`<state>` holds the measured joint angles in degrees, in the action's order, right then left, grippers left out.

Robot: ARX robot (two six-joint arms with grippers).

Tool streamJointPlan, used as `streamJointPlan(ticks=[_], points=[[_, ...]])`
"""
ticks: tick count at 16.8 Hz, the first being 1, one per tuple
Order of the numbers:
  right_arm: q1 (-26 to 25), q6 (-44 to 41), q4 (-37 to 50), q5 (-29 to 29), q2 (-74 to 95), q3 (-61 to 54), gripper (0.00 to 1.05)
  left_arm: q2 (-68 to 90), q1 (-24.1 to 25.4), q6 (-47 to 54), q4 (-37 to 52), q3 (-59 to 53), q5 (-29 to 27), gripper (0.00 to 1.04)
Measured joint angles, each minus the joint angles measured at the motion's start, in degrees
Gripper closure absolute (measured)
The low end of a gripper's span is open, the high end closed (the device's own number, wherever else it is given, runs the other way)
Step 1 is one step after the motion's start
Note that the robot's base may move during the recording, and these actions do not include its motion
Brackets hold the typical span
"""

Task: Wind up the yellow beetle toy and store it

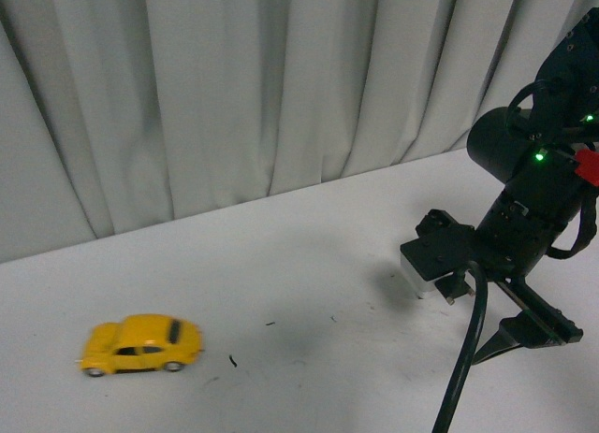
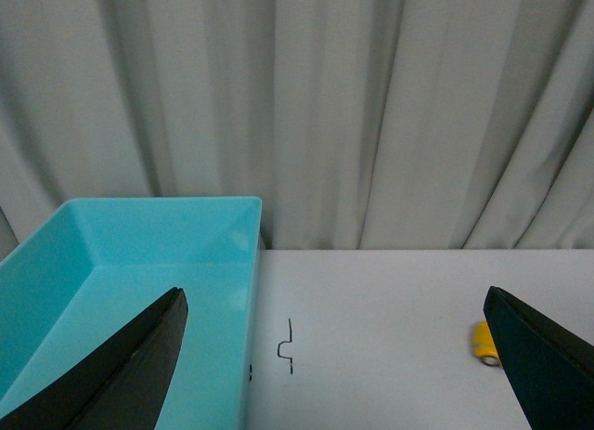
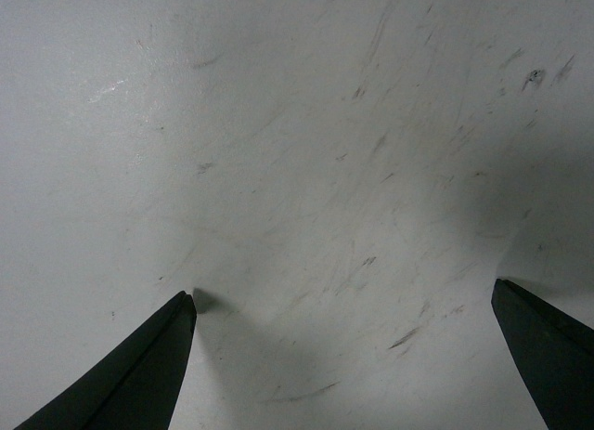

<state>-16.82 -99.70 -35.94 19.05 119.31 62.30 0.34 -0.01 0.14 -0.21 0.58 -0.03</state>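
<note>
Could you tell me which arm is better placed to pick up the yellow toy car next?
Probably the left: the toy car lies at the left of the table and shows beside the open left gripper. The open right gripper hangs over bare table, far to the right.

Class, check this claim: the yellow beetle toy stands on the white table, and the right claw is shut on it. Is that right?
No. The right claw is open over bare table, holding nothing, as the right wrist view shows. The yellow beetle toy does stand on the white table, apart from that claw.
</note>
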Motion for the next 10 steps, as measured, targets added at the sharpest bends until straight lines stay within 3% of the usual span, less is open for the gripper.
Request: streamJointPlan(ticks=[10], points=[[0.8, 0.0, -1.2, 0.4, -0.2, 0.1, 0.07, 0.0, 0.0, 0.0, 0.0, 0.0, 0.0, 0.07]])
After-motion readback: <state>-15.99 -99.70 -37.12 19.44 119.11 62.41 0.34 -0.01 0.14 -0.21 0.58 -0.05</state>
